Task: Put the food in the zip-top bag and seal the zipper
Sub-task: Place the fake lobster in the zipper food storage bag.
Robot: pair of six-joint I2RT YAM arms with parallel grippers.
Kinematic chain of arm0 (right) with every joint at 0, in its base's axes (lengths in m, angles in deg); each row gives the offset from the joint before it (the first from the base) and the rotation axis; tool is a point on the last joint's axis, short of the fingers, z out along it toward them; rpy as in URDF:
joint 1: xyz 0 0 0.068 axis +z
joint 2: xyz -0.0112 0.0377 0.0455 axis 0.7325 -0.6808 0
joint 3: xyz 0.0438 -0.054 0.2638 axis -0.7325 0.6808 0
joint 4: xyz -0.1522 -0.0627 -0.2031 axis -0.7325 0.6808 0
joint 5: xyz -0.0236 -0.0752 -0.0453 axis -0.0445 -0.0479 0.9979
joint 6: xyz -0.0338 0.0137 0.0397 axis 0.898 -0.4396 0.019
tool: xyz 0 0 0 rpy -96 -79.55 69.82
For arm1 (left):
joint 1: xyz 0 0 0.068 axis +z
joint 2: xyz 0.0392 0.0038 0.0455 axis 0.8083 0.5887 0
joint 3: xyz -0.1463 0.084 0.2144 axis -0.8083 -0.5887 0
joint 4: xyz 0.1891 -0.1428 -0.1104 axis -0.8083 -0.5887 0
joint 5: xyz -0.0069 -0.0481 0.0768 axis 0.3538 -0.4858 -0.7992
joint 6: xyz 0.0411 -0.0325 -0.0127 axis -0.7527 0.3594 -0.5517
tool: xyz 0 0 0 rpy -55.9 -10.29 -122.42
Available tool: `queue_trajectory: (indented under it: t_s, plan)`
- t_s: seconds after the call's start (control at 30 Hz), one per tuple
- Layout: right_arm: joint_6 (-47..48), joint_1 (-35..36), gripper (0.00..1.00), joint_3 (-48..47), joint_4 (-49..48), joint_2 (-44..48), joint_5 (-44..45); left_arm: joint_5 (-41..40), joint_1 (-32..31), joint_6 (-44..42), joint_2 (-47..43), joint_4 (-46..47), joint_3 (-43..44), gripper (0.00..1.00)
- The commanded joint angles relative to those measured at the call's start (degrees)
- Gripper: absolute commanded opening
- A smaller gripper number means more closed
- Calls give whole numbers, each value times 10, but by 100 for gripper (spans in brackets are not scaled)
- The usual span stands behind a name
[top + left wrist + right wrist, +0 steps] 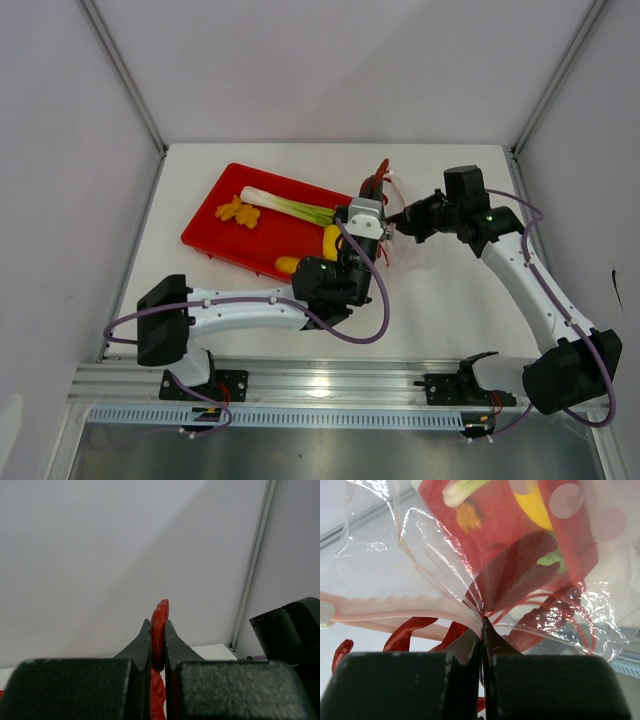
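Note:
My left gripper (373,192) is shut on a bunch of red chillies (379,172), held up in the air just right of the tray; the left wrist view shows a chilli (160,617) pinched between the fingers. My right gripper (398,222) is shut on the clear zip-top bag (435,545), gripping bunched plastic at its tips (482,621). The pinkish zipper (395,607) runs off to the left, with chillies (405,632) hanging just below it. The leek (285,206), orange ruffled piece (237,212) and yellow fruits (331,241) lie on the red tray (215,240).
The tray sits at the table's left-centre, under my left arm's wrist. A second yellow fruit (288,265) lies near the tray's front edge. White walls and metal corner posts (125,75) enclose the table on three sides.

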Motion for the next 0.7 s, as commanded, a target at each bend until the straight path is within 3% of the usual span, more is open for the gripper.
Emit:
queue_trajectory:
  t_s: [0.0,0.17,0.3,0.5,0.67]
  plan:
    - [-1,2,0,-40,-10,5,1,3,-6,5,11,36,19,1]
    - [0,9,0,-34,-17,6,-14,-19,4,-28,31,87,32,1]
    - [-3,10,0,-33,-14,8,-12,-26,7,-114,66,166,74,1]
    - [7,8,0,-31,-4,7,0,-62,7,-131,72,119,142,1]
    - [8,9,0,-34,-6,6,-7,-101,7,-199,96,180,175,0]
